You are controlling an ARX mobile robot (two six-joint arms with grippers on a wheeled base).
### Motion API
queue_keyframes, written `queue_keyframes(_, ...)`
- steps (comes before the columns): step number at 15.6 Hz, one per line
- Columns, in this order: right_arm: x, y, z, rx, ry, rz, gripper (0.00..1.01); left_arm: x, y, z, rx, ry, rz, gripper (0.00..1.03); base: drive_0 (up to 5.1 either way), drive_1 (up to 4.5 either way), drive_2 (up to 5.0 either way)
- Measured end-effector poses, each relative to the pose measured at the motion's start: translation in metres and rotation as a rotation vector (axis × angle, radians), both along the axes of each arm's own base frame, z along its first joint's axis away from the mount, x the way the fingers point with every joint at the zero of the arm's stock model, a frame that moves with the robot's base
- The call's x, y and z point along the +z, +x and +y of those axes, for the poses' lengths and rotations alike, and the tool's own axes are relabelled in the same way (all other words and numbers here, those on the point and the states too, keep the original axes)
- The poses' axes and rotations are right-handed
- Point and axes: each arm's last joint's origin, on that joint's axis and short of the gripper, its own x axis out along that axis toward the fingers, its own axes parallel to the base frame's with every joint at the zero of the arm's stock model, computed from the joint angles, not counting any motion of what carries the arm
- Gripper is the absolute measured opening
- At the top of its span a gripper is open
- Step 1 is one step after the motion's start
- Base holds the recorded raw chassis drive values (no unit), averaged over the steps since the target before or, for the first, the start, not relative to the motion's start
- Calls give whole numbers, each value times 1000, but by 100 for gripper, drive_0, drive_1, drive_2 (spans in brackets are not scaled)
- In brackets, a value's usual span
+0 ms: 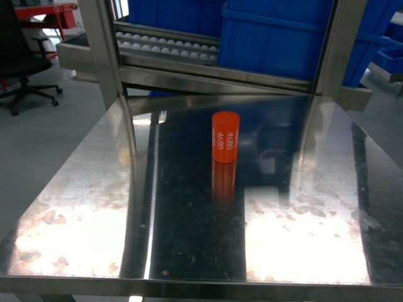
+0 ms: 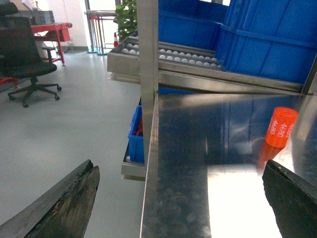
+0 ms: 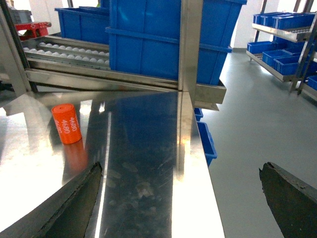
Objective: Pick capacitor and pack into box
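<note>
The capacitor point(image 1: 226, 136), an orange cylinder printed "4680" in white, stands upright near the middle of the steel table point(image 1: 82, 207), toward its far edge, touching nothing. The left hand point(image 2: 181, 198) hangs at the table's left edge, fingers spread wide and empty. The right hand point(image 3: 183, 198) hangs at the right edge, likewise wide and empty. Blue bins point(image 1: 277, 38) sit on the roller rack point(image 1: 167, 47) behind the table.

A shiny steel table point(image 1: 82, 207) — one orange capacitor point(image 1: 225, 136) stands upright near its middle
</note>
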Motion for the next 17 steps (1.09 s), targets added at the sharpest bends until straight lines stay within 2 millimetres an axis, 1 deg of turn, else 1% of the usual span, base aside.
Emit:
queue_keyframes(13, 0, 0, 0, 0, 0, 0, 98, 0, 0, 0, 0, 0, 0, 98, 0, 0, 0)
queue_keyframes(14, 0, 0, 0, 0, 0, 0, 98, -1, 1, -1, 28, -20, 17, 98, 0, 0, 0)
queue_keyframes(15, 0, 0, 0, 0, 0, 0, 98, 3, 12, -6, 37, -75, 7, 98, 0, 0, 0)
queue_keyframes(16, 0, 0, 0, 0, 0, 0, 98, 3, 27, -12, -12, -89, 22, 98, 0, 0, 0)
queue_keyframes(17, 0, 0, 0, 0, 0, 0, 98, 8, 45, -20, -82, -101, 24, 98, 0, 0, 0)
